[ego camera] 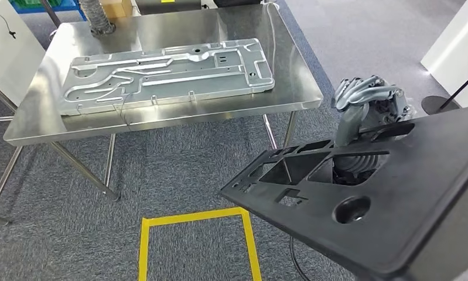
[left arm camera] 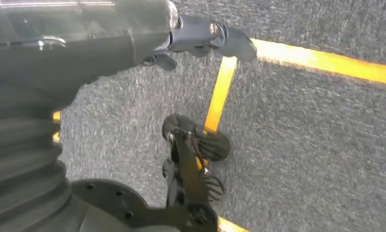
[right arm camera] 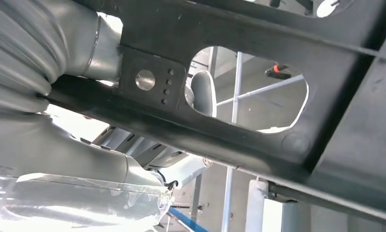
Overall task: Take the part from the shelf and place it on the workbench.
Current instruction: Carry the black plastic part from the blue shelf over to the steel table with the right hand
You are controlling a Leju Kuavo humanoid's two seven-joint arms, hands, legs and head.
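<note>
A large black plastic part (ego camera: 395, 193) with several cutouts fills the lower right of the head view, held up over the carpet and tilted. My right hand (ego camera: 367, 98) grips its far edge, fingers curled over it. In the right wrist view the part's underside (right arm camera: 258, 34) crosses close in front of the hand's ribbed cover (right arm camera: 31, 43). The steel workbench (ego camera: 161, 120) stands ahead and to the left, with a gap of carpet between it and the part. My left hand (left arm camera: 205, 36) hangs over the floor, fingers stretched out and holding nothing.
A long silver stamped metal plate (ego camera: 167, 73) covers much of the workbench; bare steel shows around it. A ribbed hose (ego camera: 96, 17) ends at the table's back edge. A yellow tape square (ego camera: 193, 218) marks the carpet. A round stand base (ego camera: 436, 104) sits far right.
</note>
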